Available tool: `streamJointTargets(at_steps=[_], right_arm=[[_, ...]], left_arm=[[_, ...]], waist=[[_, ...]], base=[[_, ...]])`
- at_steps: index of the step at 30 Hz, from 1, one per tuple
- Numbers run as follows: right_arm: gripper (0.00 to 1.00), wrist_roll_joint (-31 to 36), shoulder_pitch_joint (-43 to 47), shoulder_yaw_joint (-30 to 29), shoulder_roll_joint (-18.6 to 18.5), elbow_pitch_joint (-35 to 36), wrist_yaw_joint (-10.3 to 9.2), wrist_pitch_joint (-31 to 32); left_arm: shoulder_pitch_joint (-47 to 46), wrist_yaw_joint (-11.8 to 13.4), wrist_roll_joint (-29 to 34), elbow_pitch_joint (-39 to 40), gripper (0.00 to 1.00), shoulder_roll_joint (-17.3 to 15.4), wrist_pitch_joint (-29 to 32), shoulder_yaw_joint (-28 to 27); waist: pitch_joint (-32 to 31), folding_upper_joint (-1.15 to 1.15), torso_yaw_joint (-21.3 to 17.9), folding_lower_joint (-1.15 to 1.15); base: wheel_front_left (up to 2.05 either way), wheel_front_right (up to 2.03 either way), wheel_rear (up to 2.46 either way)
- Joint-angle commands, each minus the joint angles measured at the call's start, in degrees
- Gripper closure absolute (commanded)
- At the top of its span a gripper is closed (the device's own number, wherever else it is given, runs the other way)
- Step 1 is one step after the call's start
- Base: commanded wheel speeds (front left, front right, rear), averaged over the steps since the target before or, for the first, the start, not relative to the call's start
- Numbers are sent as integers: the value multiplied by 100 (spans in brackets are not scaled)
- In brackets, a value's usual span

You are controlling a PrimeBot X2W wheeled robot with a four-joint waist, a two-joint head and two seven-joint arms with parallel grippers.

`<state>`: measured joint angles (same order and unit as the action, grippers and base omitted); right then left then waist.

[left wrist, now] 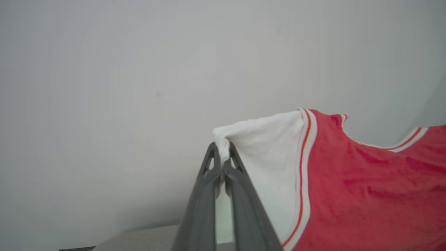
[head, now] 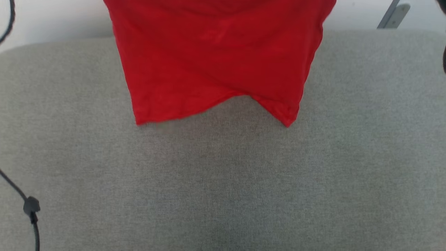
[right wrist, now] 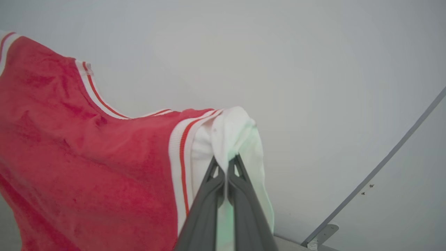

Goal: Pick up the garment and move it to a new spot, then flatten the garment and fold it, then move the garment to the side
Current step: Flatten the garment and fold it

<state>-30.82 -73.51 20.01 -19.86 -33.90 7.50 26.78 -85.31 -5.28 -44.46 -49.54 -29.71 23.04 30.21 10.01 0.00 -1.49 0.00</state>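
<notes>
Here, the garment (head: 216, 59): held up in the air between the two tools, hanging in front of a pale wall (left wrist: 139, 87) and above the far part of the grey fabric-covered surface (head: 223, 181).
Long axis: runs top to bottom, shoulders and neckline up, hem down toward the surface.
Cross axis: the shoulder line stretches sideways from one tool to the other, with the neckline dipping between them.
Hem: in the head view its two corners hang lowest, and the edge between them rises to a shallow peak. I cannot tell whether the corners touch the surface.
Face shown: plain red cloth toward the head camera, lightly creased.
Left tool (left wrist: 222, 157): fingers pressed together, with the tip of a white sleeve end pinched between them. From there the white cloth, the red-white stripe trim and the red body spread toward the left wrist view's right.
Right tool (right wrist: 226, 164): fingers likewise pressed together on the other white sleeve end, which is bunched and drapes over the fingertips. The stripe trim and red body spread toward the right wrist view's left.
Surface: grey and flat, bare across the near half of the head view.
Cable (head: 31, 209): dark, with a small clip, lying at the surface's left edge, well apart from the garment.
Bracket (right wrist: 322, 233): grey metal, against the wall beyond the surface on the right.
</notes>
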Motion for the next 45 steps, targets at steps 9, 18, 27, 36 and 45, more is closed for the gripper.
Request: streamJointTargets(at_steps=[9,18,27,36,45], right_arm=[[100,828,-1203,187,194,-1253,-2,-1821],[100,2312,-2234,-233,361,-2351,-2,-3915],[100,3063,-1968,-224,646,-2950,-2,-4184],[100,2230,-1019,393,914,-3374,-2,-3892],[100,186,535,1256,575,-2074,-2,-2645]], left_arm=[[-1118,0,492,-457,100,149,-1755,-89],[-1946,-111,689,-845,100,357,-3558,-156],[-1233,-217,614,-820,100,503,-3825,221],[-145,-216,-162,-831,100,381,-2472,1180],[1127,-204,-942,-199,100,-113,-594,1843]], waist=[[932,0,-79,0],[1572,0,-8,0],[1865,0,186,0],[1632,0,295,0],[1186,0,254,0]], base=[[0,0,0],[0,0,0],[0,0,0],[0,0,0],[0,0,0]])
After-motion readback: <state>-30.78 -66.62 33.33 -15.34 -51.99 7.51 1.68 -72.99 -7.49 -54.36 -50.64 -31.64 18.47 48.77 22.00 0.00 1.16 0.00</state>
